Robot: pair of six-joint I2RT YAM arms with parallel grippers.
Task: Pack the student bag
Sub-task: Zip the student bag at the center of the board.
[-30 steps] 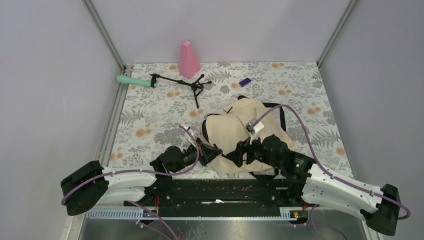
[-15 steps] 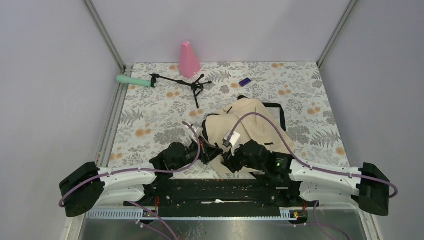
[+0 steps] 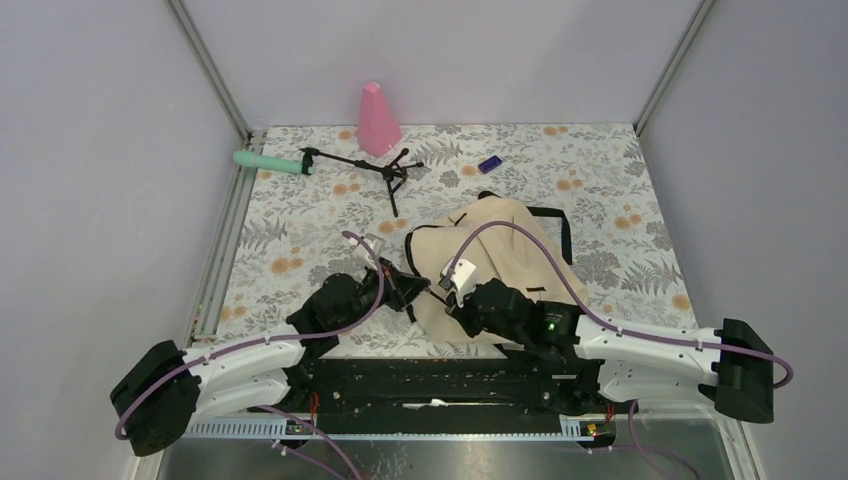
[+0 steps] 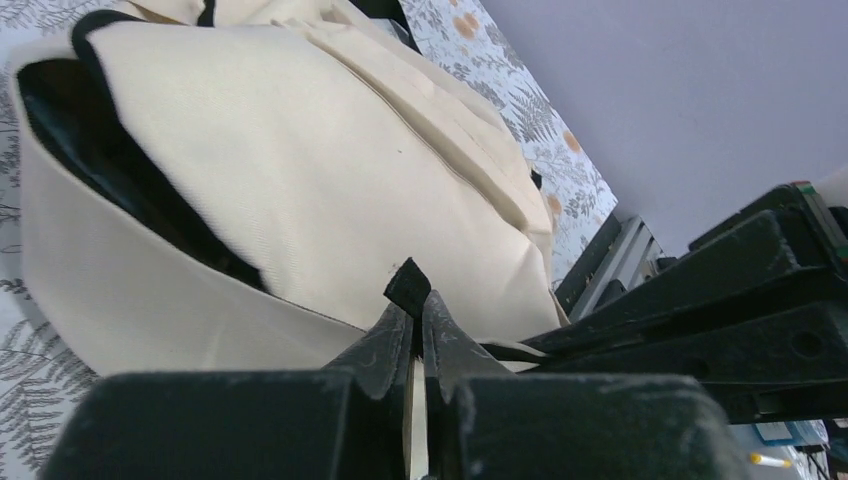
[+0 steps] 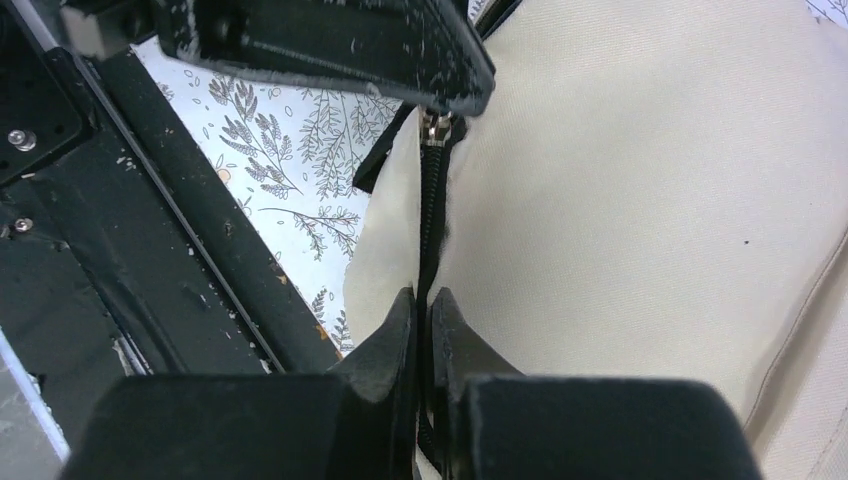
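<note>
**Flower-patterned table (image 3: 300, 230), student bag (image 3: 500, 250) pinched at two points**

Grey walls enclose the table, and the student bag is laid on its near half. The left gripper (image 4: 415, 310) is clamped on a black tab (image 4: 407, 283) at the bag's edge. The right gripper (image 5: 422, 305) is closed tight on the black zipper (image 5: 432, 200) just beside it. Dark lining (image 4: 90, 170) is seen in the bag's gaping mouth. A pink cone (image 3: 378, 120), a tripod (image 3: 375, 170) and a green tube (image 3: 270, 162) are set along the far side.

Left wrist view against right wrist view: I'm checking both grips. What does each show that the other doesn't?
Left wrist only: the dark lining at the open mouth, and the left gripper shut on a black tab. Right wrist only: the right gripper shut on the black zipper. Both: the cream student bag and the floral table.
</note>
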